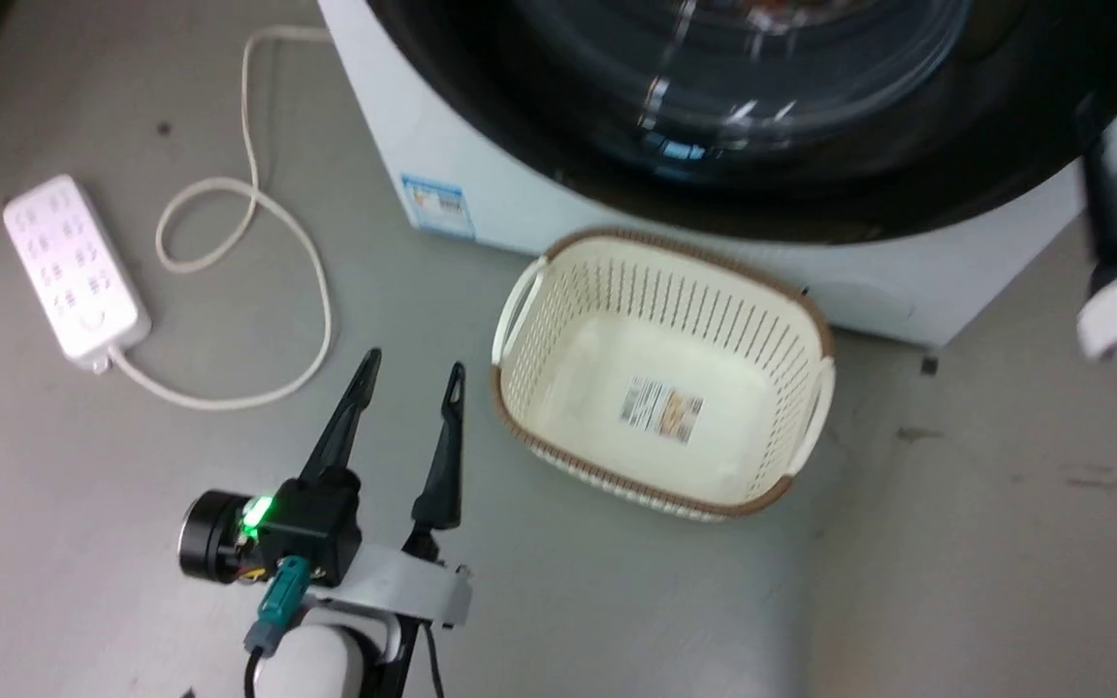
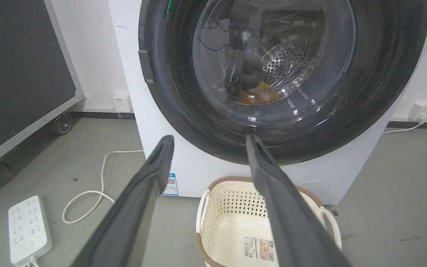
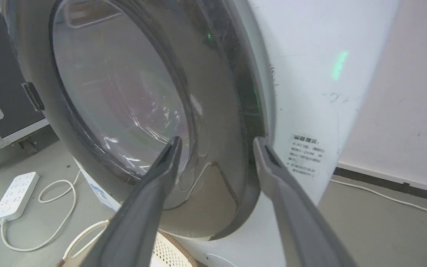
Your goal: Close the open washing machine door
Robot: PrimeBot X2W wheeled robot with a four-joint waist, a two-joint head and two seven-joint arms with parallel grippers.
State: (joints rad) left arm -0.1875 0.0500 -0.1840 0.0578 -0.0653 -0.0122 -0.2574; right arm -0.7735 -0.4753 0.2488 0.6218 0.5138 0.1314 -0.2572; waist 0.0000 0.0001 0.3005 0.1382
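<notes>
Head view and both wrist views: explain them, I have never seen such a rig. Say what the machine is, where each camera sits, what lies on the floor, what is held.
It is a wheeled robot with two arms, each ending in a two-fingered tool. The head view looks down from its head: the left tool, open and empty, hangs above the floor, where a cream basket and a white power strip lie near the washing machine. Each wrist view looks along one arm's fingers. The right tool stands open by the right edge of the washing machine door, holding nothing. The door looks pushed to.
</notes>
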